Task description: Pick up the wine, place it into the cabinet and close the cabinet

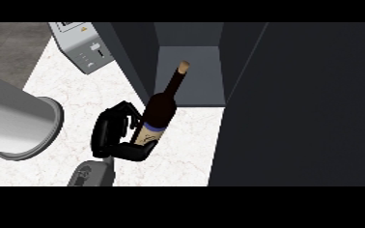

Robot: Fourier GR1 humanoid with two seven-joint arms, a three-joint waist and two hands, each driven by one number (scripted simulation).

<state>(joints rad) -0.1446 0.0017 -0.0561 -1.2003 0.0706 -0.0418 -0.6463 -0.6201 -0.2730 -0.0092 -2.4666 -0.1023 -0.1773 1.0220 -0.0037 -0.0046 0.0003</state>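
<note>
A dark wine bottle [160, 107] with a tan cork and a blue-edged pale label leans up and to the right. My left hand [114, 133] is shut on its lower part: the fingers sit on its left side and the thumb curls under the label. The bottle's base is hidden by the hand. Its corked neck points at the open dark grey cabinet [191, 79], whose bare shelf floor shows just behind the neck. The cabinet's door [299, 106] stands open and fills the right side. My right hand does not show.
A large grey cylindrical vessel [28, 123] lies at the left edge, close to my left hand. A grey appliance [82, 48] with small buttons stands at the back left. White marble counter [78, 89] lies between them and in front of the cabinet.
</note>
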